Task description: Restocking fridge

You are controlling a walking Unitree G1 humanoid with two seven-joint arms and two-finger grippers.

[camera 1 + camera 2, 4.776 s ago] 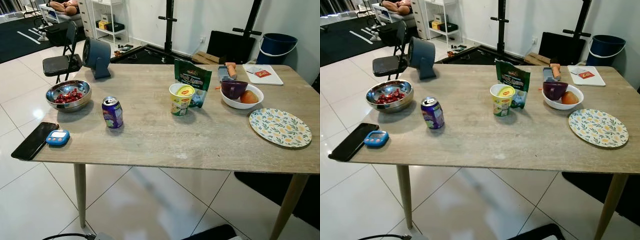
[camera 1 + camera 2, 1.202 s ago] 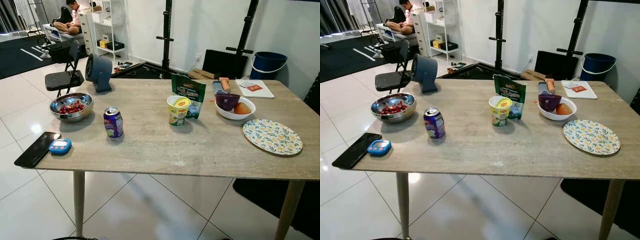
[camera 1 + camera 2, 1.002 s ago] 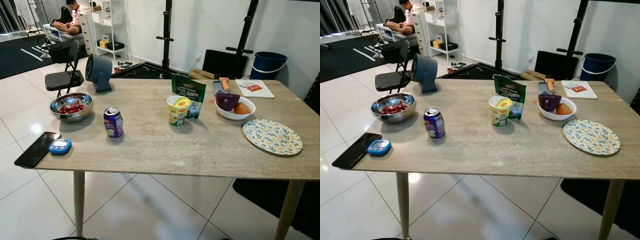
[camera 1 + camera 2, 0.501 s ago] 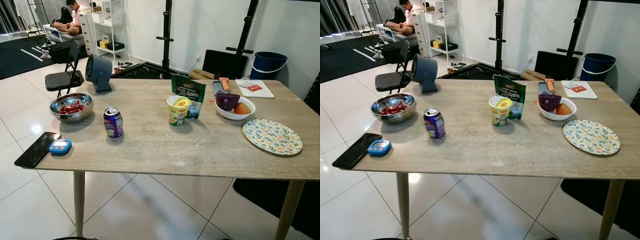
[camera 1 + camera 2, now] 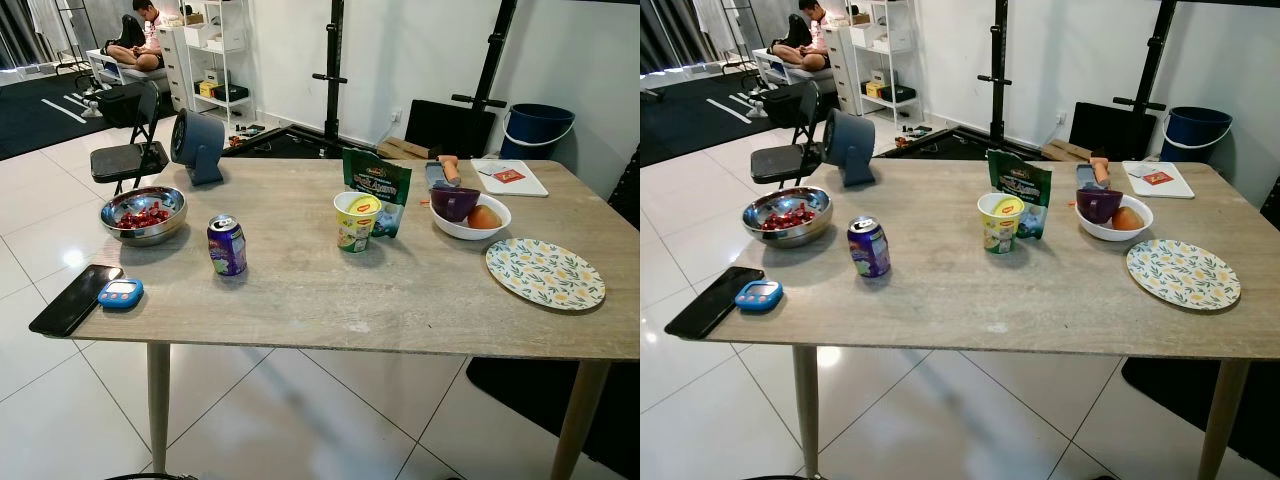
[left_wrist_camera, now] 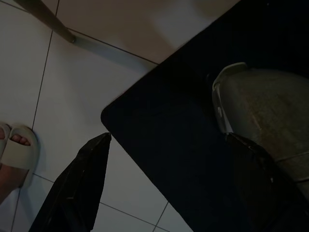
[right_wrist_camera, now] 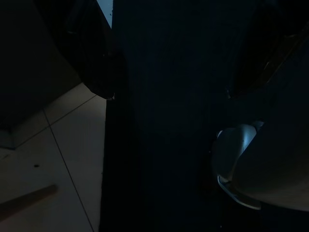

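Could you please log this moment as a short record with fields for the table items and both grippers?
surface: wooden table
left side: steel bowl of red pieces, black phone, blue timer
middle: purple can upright; yellow cup in front of green pouch
right side: white bowl, floral plate
left gripper: open, hanging over a dark mat
right gripper: open, hanging idle in shade
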